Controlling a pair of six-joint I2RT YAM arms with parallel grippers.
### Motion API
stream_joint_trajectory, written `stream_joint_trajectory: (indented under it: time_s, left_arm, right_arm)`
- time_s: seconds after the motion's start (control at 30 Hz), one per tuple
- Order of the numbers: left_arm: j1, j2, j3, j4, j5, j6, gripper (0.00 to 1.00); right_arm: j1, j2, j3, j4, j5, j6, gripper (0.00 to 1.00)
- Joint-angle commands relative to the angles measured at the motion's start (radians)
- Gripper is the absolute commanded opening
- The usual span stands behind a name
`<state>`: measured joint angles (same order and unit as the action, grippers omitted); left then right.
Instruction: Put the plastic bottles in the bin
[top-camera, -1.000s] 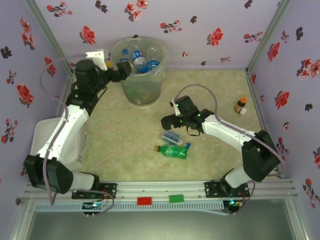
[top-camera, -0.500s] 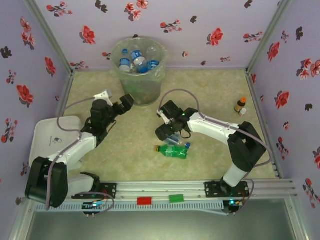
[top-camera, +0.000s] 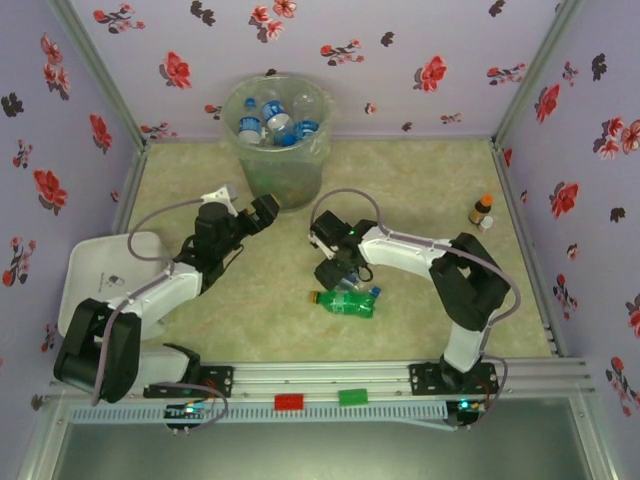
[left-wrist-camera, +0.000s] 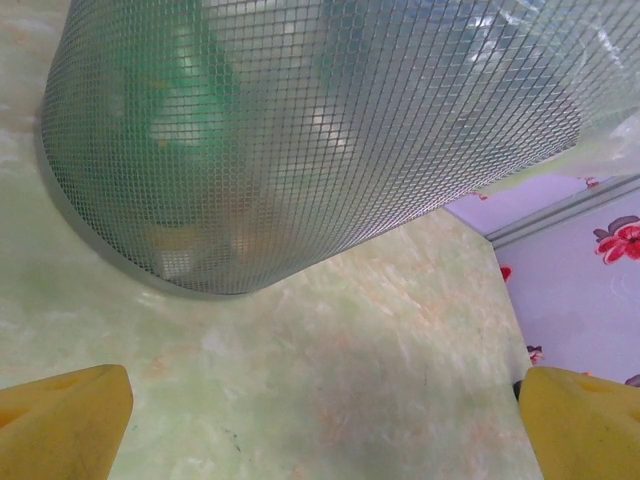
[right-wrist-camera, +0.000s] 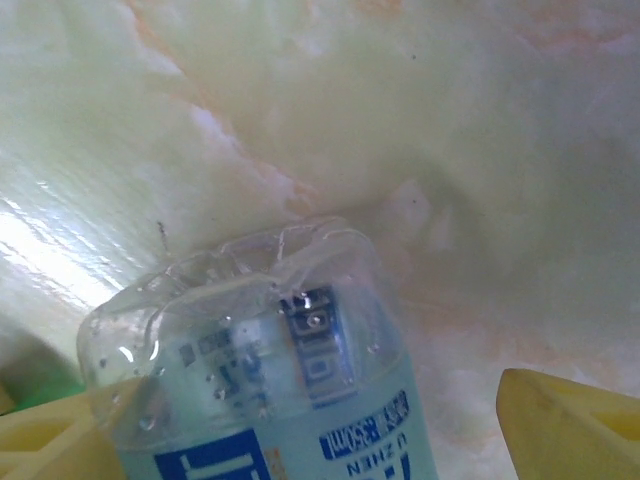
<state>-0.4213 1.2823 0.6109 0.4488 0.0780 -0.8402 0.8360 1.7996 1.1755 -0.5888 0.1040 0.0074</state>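
**Right end effector (top-camera: 335, 268) astride a clear bottle (top-camera: 347, 276) on the tabletop (top-camera: 420, 190); a glancing grip is the risk.**
Top view: the clear bottle lies just beside a green bottle (top-camera: 345, 302), so jaws set askew could nudge the green one or squirt the smooth, round clear one out sideways. The bin (top-camera: 318, 150), already holding several bottles, stands near the far wall. The left end effector (top-camera: 265, 208) hovers near the bin's foot. Left wrist view: its yellow fingertips (left-wrist-camera: 65, 412) stand wide apart, holding nothing, facing the bin's wall. Right wrist view: the clear bottle's base end sits between the yellow fingers (right-wrist-camera: 570, 425). A gap shows on one side, so the jaws stand open and do not yet grip. An off-centre hold this near the base could let the bottle swing or drop on the way to the bin.
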Motion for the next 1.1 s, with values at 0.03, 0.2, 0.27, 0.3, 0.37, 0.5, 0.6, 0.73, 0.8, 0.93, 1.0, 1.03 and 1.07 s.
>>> stream_joint_trajectory:
  time_s: [0.03,0.2,0.27,0.3,0.37,0.5,0.6,0.73,0.8,0.93,1.0,1.03,1.07]
  left_arm:
    - [-0.013,0.015,0.038,0.030,-0.018,0.000,1.00]
    - [-0.022,0.023,0.040,0.028,-0.018,0.000,1.00]
    - [-0.024,0.028,0.042,0.030,-0.017,0.000,1.00]
    - [-0.026,0.029,0.045,0.030,-0.017,0.002,1.00]
    - [-0.029,0.033,0.049,0.033,-0.017,0.008,1.00]
    - [-0.043,0.037,0.057,0.040,-0.009,0.033,1.00]
    - [-0.067,0.040,0.065,0.041,0.002,0.066,1.00]
    - [-0.109,0.043,0.074,0.049,0.010,0.110,1.00]
    - [-0.131,0.051,0.079,0.067,0.026,0.128,1.00]
    - [-0.176,0.087,0.091,0.127,0.103,0.134,1.00]
    - [-0.199,0.107,0.100,0.155,0.139,0.135,1.00]
    - [-0.214,0.118,0.103,0.169,0.156,0.138,1.00]
    - [-0.226,0.129,0.109,0.182,0.170,0.139,1.00]
  right_arm:
    - [0.003,0.039,0.033,0.015,0.042,-0.026,0.79]
    - [0.001,0.048,0.034,0.033,0.048,-0.026,0.67]
    - [0.000,0.037,0.026,0.051,0.051,-0.026,0.61]
    - [0.000,0.029,0.024,0.058,0.051,-0.025,0.58]
    - [-0.006,0.005,0.020,0.077,0.057,-0.019,0.54]
    - [-0.038,-0.064,0.016,0.122,0.058,0.018,0.51]
    - [-0.088,-0.134,0.016,0.170,0.048,0.085,0.50]
    - [-0.169,-0.212,0.016,0.261,0.003,0.212,0.50]
    - [-0.198,-0.240,0.013,0.322,-0.023,0.271,0.50]
    - [-0.251,-0.280,0.007,0.447,-0.066,0.404,0.50]
    - [-0.270,-0.293,0.003,0.506,-0.098,0.456,0.50]
    - [-0.280,-0.298,0.000,0.537,-0.115,0.479,0.50]
    - [-0.285,-0.301,-0.003,0.566,-0.135,0.502,0.50]
